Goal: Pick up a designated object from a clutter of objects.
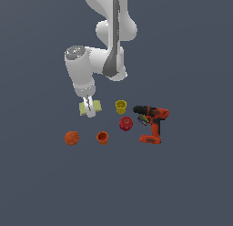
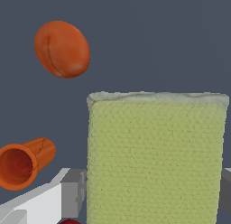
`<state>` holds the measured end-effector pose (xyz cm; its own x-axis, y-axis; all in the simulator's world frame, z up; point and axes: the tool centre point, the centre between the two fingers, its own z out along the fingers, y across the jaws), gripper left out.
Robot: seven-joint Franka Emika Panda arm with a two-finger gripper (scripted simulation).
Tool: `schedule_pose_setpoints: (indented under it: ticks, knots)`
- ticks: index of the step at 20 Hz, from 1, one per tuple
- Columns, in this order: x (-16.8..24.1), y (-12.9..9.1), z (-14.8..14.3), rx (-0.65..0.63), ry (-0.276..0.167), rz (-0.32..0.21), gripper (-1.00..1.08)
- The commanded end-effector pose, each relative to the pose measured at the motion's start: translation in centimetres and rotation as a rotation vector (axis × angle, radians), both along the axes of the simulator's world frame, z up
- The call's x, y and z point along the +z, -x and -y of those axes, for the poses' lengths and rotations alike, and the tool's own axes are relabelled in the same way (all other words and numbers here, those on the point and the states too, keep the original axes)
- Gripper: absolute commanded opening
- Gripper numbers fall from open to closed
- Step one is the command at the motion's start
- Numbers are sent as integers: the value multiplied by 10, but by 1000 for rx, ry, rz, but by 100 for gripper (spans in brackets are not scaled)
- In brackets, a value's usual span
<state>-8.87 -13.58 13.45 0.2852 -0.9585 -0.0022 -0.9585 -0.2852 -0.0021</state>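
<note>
2 grey pads [image 2: 72,191] flank the block [image 2: 155,160], which sits between the open jaws, not yet pinched, on the desk [image 1: 191,184], left of the yellow cup [image 1: 120,106].

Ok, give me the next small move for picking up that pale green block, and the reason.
Probably close the gripper on the pale green block. In the wrist view the block sits between the two grey fingers, one at each side edge, seemingly not yet clamped. In the exterior view the gripper is already down at the block, away from the orange cup and ball.
</note>
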Motion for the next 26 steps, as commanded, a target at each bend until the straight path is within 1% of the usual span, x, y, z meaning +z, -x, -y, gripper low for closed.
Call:
schedule_pose_setpoints:
  ticks: [1,19,26]
  knots:
    - [19,5,-9,-1,1,1,-100]
    - [167,38,-82,-1,8,-1,-100]
    - [215,47,-106,0,6,-1,-100]
